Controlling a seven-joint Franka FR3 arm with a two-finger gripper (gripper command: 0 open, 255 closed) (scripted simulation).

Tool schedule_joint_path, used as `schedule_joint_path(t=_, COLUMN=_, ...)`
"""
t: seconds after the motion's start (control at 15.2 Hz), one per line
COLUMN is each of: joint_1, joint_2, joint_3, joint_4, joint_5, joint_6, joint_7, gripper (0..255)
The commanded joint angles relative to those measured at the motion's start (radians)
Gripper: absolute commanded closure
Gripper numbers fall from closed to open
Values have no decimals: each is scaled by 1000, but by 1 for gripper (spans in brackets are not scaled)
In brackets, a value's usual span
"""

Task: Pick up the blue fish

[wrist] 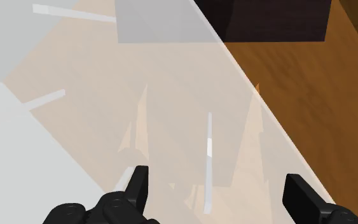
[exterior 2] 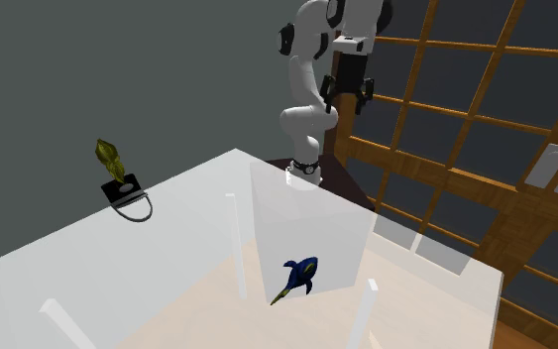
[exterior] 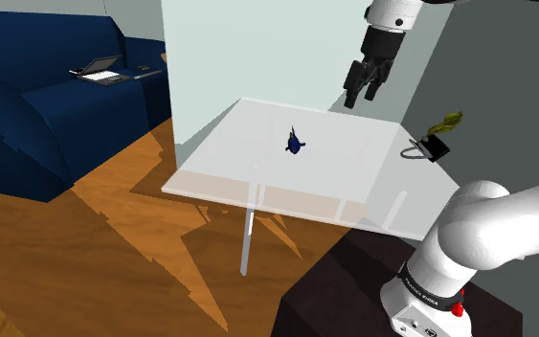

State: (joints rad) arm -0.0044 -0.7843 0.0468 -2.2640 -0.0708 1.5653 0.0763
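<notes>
The blue fish [exterior: 296,143] is small and dark blue, and it lies near the middle of a clear glass table [exterior: 248,124]. In the second exterior view the fish [exterior 2: 298,276] has a yellowish tail and rests on the tabletop [exterior 2: 167,248]. My black gripper [exterior: 363,96] hangs open in the air over the table's far edge, up and to the shoulder view's right of the fish. It also appears high by the arm [exterior 2: 351,97]. In the wrist view the gripper [wrist: 219,191] has its fingers [wrist: 138,183] wide apart with nothing between them, over the glass [wrist: 107,95] and wooden floor.
A black clip-like object with a yellow-green leaf [exterior: 437,144] [exterior 2: 118,183] sits near one table corner. A dark blue sofa [exterior: 47,105] carrying a flat device [exterior: 100,72] stands at the shoulder view's left. The dark stand [exterior: 353,287] is beside the table. A wooden lattice [exterior 2: 465,119] lies behind the arm.
</notes>
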Motion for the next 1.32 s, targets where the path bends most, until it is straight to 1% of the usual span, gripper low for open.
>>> schedule_joint_path(t=0.0, joint_1=0, joint_2=0, joint_3=0, joint_4=0, joint_5=0, joint_6=0, joint_7=0, gripper=0)
schedule_joint_path(t=0.26, joint_1=-33, joint_2=129, joint_3=2, joint_4=16, joint_5=-14, joint_6=99, joint_7=54, gripper=0)
schedule_joint_path(t=0.59, joint_1=-73, joint_2=300, joint_3=2, joint_4=66, joint_5=-35, joint_6=204, joint_7=123, gripper=0)
schedule_joint_path(t=0.92, joint_1=-109, joint_2=478, joint_3=-5, joint_4=145, joint_5=-60, joint_6=285, joint_7=191, gripper=0)
schedule_joint_path(t=1.25, joint_1=-140, joint_2=659, joint_3=-19, joint_4=253, joint_5=-84, joint_6=340, joint_7=255, gripper=0)
